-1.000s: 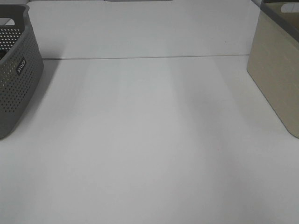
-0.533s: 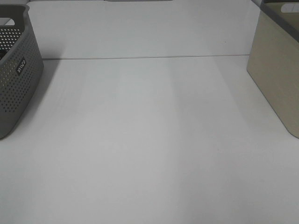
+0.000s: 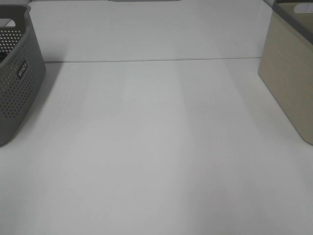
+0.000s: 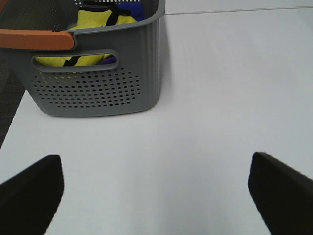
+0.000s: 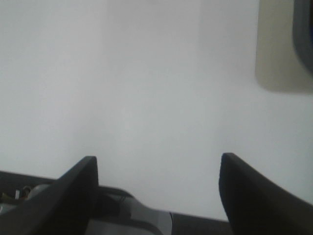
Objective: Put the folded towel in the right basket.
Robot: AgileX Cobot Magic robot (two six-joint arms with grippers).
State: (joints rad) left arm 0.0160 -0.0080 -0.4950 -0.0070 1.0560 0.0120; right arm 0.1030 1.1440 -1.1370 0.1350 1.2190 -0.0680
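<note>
No towel lies on the table in any view. The right basket (image 3: 288, 83) is beige with a dark rim and stands at the table's right edge; its inside is hidden. It also shows in the right wrist view (image 5: 274, 49). A yellow cloth with black trim (image 4: 100, 17) lies in the grey perforated left basket (image 4: 98, 83); I cannot tell if it is the towel. My left gripper (image 4: 154, 161) is open and empty over bare table, short of that basket. My right gripper (image 5: 157, 159) is open and empty, apart from the beige basket. Neither gripper shows in the exterior view.
The grey basket (image 3: 17, 83) stands at the table's left edge and has an orange handle (image 4: 36, 39). A blue-purple cloth (image 4: 137, 10) lies behind the yellow one. A seam (image 3: 151, 60) crosses the white table at the back.
</note>
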